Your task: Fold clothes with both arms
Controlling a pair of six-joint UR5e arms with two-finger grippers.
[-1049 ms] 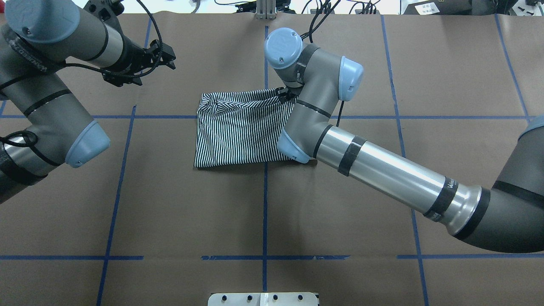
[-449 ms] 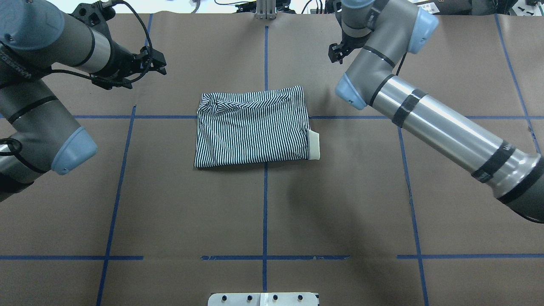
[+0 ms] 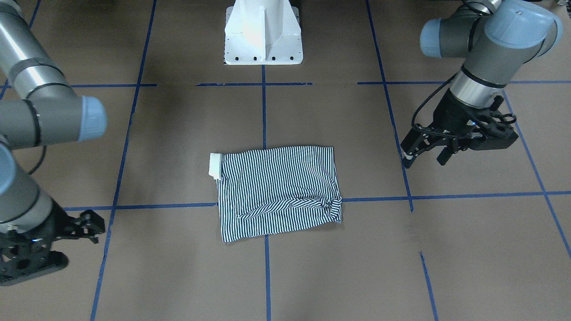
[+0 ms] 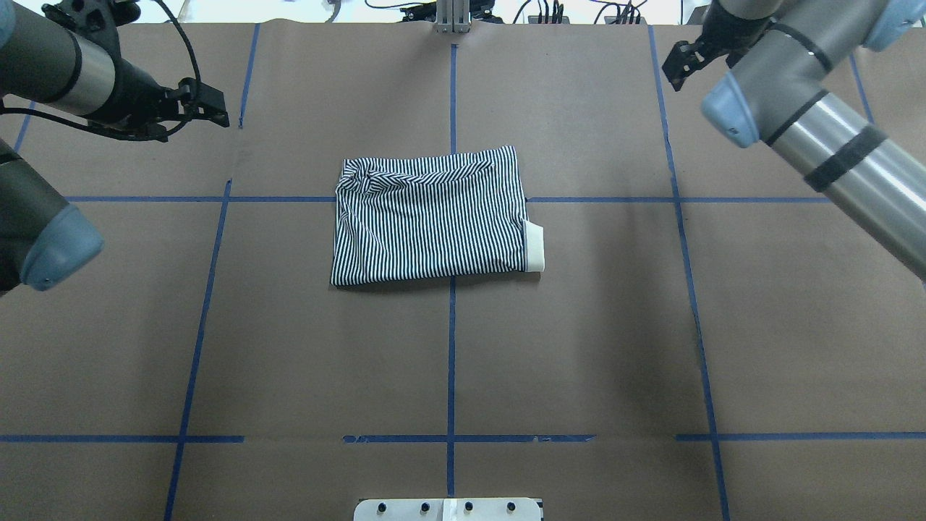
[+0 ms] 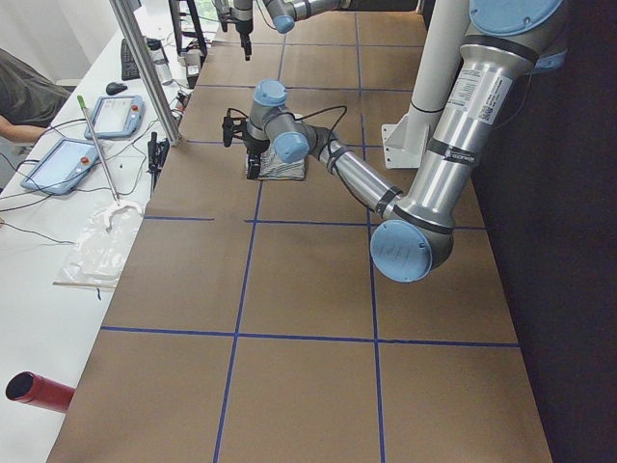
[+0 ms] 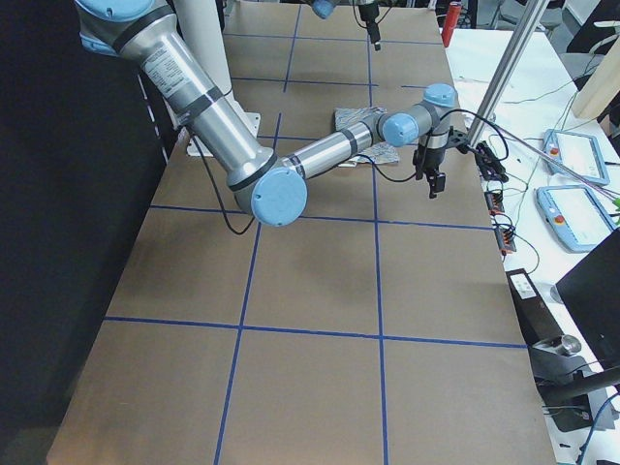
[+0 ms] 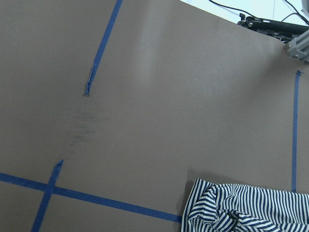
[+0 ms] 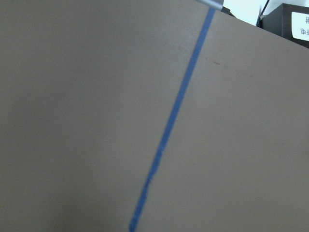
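Shirt between left tool, right tool; well apart.

We see a bench covered in brown paper and gridded with blue tape. Along one edge runs a white table carrying two pendants, cables, a plastic bag and a red cylinder. A metal post rises there, and a black wall backs the opposite side.

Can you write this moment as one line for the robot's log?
shirt: folded on table | left gripper: open, clear of shirt | right gripper: open, clear of shirt
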